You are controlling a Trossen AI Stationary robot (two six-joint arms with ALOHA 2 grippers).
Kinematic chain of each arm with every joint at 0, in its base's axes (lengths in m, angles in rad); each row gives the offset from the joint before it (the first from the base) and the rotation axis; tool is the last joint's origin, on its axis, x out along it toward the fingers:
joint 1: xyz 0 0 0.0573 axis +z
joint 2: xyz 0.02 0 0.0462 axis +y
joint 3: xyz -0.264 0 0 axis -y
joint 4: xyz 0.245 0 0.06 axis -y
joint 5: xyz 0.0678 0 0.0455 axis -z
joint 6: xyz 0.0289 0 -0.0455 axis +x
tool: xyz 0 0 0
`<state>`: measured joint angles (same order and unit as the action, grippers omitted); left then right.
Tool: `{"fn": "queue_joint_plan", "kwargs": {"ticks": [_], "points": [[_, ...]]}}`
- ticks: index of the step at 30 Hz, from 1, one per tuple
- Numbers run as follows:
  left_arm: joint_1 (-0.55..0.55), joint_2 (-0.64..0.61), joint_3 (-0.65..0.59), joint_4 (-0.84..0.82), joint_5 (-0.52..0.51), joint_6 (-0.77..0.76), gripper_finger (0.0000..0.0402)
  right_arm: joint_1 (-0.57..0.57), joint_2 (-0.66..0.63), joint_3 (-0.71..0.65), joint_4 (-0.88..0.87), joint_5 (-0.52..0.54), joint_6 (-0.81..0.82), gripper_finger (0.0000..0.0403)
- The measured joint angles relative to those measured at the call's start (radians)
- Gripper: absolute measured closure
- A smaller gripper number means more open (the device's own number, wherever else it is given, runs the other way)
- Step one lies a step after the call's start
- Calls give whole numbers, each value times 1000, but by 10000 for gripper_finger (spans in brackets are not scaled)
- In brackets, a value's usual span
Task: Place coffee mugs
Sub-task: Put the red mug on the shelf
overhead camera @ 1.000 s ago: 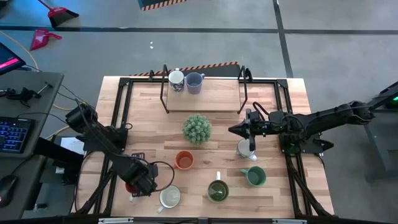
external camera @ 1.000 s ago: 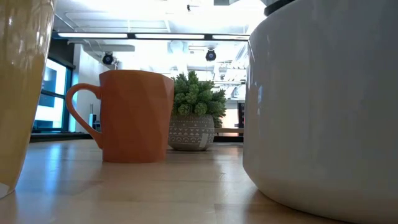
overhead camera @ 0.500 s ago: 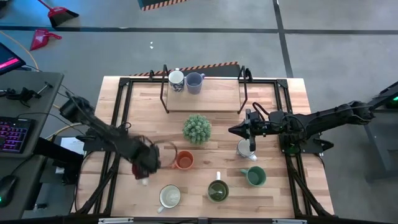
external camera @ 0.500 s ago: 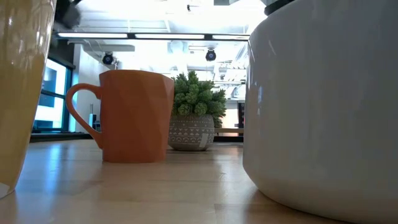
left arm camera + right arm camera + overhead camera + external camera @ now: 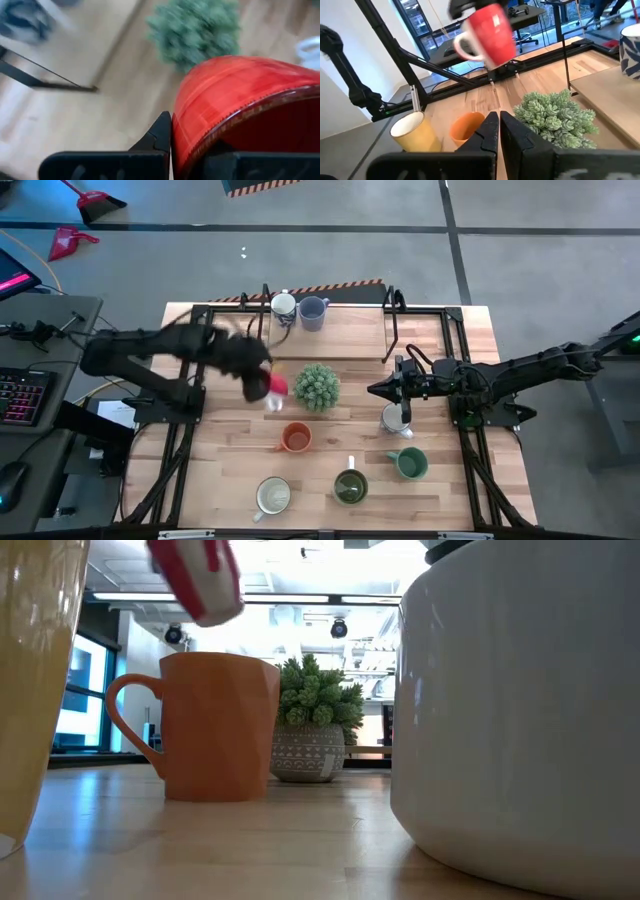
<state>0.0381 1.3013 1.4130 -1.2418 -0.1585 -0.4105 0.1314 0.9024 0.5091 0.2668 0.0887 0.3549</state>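
Red glaze, glossy and faintly ridged, covers the mug that the left gripper clamps by the rim, one finger inside and one outside; it hangs tilted in the air above the table, just beside the spiky green plant, its white handle showing in the right wrist view. No brand or writing can be read on it.

On the raised shelf at the table's far edge stand a white mug with a dark pattern and a pale blue mug, touching or nearly so. An orange mug sits near the table's middle. Along the near edge are a cream mug, a dark green mug and a lighter green mug.

The right gripper hangs with fingers pressed together, just over a grey-white mug toward the table's right edge.
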Motion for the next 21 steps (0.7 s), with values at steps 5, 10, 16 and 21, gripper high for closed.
{"fn": "queue_joint_plan", "kwargs": {"ticks": [5,10,16,21], "points": [[172,142,171,-35,44,203,397,0,0,0,0,0,10,402],[289,283,316,-38,84,330,397,0,0,0,2,0,11,402],[396,420,372,-51,125,429,397,0,0,0,7,-17,35,402],[464,504,372,-102,127,494,397,0,0,0,8,-37,40,402]]}}
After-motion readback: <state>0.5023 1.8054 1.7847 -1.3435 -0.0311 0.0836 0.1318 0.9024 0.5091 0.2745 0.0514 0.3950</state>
